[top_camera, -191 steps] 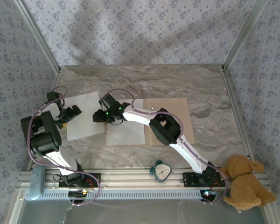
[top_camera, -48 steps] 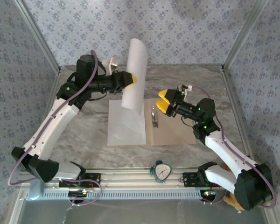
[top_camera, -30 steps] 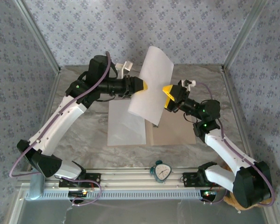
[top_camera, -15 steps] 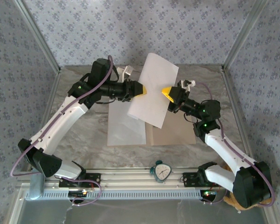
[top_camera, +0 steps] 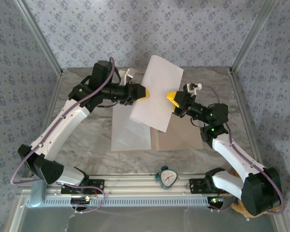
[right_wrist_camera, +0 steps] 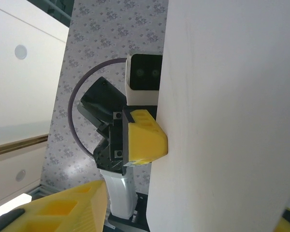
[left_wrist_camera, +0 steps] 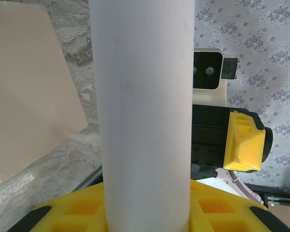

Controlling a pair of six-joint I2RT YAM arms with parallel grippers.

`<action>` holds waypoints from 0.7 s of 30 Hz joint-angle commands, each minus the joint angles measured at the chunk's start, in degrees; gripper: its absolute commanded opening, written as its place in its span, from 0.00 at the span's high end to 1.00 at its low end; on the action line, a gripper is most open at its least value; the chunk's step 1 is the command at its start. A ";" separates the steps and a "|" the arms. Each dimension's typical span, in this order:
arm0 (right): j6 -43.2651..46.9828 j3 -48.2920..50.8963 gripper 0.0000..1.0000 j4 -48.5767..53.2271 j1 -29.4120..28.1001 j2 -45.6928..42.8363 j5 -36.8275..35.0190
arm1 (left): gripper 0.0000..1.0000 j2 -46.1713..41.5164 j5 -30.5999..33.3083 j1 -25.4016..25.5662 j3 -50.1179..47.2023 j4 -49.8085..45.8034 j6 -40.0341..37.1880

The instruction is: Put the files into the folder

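On the aluminium rail (top_camera: 135,186) at the near edge stands a small teal triangular clock (top_camera: 166,177). Beyond it a thin white paper sheet (top_camera: 130,130) lies flat, its right edge meeting the flat tan cardboard folder (top_camera: 183,137), which lies open. Grey marble tabletop (top_camera: 87,140) shows left of the sheet and right of the folder. Above them a second white paper sheet (top_camera: 157,94) hangs lifted off the table, tilted, its lower corner over the folder's inner edge. The left gripper (top_camera: 144,92) is clamped on its left edge. The right gripper (top_camera: 174,99) straddles its right edge with fingers spread, a gap visible between one finger and the paper. Behind rises the patterned back wall (top_camera: 150,29).
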State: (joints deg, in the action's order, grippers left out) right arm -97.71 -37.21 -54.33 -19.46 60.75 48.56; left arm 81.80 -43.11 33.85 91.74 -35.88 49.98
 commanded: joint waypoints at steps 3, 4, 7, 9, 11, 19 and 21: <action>1.81 -1.02 0.55 0.18 0.25 -1.34 1.46 | 0.67 -1.79 -2.07 -0.02 0.02 0.61 -0.81; 1.97 -0.93 0.55 0.27 0.18 -1.34 1.45 | 0.67 -1.74 -2.14 0.07 -0.07 0.78 -0.69; 2.09 -0.82 0.57 0.44 0.11 -1.25 1.54 | 0.67 -1.64 -2.24 0.60 -0.44 1.81 -0.13; 2.22 -0.73 0.59 0.45 0.10 -1.34 1.50 | 0.67 -1.56 -2.15 0.70 -0.71 2.04 -0.03; 2.20 -0.67 0.60 0.45 0.04 -1.33 1.41 | 0.67 -1.56 -2.09 0.71 -0.79 2.24 -0.02; 2.64 -0.32 0.73 0.62 -0.12 -1.60 1.20 | 0.67 -2.00 -1.81 0.84 -1.13 2.44 0.27; 3.19 -0.15 0.79 1.07 -0.13 -1.82 1.11 | 0.65 -2.11 -1.72 0.79 -1.13 2.39 0.24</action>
State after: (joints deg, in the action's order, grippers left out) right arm -96.09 -37.21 -52.51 -19.49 60.40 48.93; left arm 81.73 -43.99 34.28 90.28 -34.50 50.24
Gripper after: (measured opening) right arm 0.225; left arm 0.347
